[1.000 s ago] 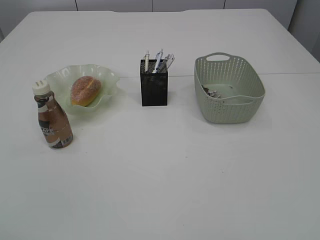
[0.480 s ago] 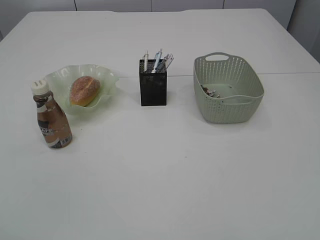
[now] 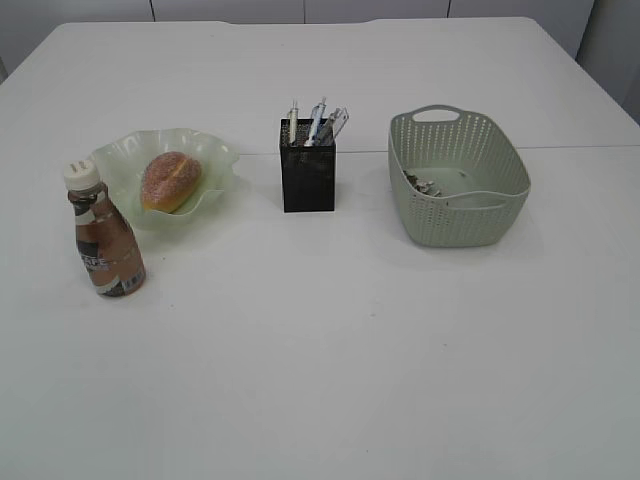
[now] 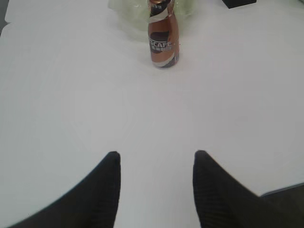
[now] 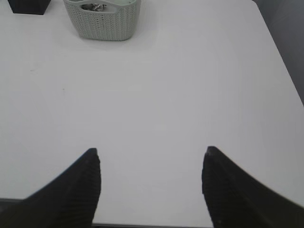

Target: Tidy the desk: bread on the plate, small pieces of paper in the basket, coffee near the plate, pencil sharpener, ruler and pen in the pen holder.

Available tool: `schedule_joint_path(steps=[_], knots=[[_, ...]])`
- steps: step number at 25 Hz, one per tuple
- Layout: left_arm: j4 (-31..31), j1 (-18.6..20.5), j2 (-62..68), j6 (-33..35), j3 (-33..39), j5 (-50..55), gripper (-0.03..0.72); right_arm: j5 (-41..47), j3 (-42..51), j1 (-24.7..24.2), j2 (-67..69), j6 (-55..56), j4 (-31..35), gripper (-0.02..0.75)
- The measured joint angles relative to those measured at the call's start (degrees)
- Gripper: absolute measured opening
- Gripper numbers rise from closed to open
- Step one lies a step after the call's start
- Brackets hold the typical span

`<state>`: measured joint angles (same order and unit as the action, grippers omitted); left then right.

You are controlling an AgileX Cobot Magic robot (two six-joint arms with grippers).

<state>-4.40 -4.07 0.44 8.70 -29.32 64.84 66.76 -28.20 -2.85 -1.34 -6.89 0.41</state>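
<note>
Now both spread and holding nothing: left gripper (image 4: 156, 164) facing coffee bottle (image 4: 162, 34) at twelve o'clock beside plate (image 3: 215, 155) bearing bread (image 3: 170, 181), right gripper (image 5: 152, 164) facing basket (image 5: 102, 21) at eleven o'clock, pens in pen holder (image 3: 308, 178) between.

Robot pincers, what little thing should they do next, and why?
Probably nothing more than staying back and open. The bread lies on the plate, the coffee stands beside it, pens poke out of the pen holder, and paper scraps sit in the basket. The left pincer and right pincer are open and hold nothing, so the tidying looks done.
</note>
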Motion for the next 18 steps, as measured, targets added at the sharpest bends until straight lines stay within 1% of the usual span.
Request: schedule_joint_path(steps=[8,18], knots=[[0.0,0.1,0.0,0.0,0.0,0.0,0.358,0.0,0.0,-0.1,0.0,0.1,0.0,0.521],[-0.3,0.1,0.0,0.0,0.0,-0.1,0.321,0.0,0.0,-0.1,0.0,0.1,0.0,0.521]])
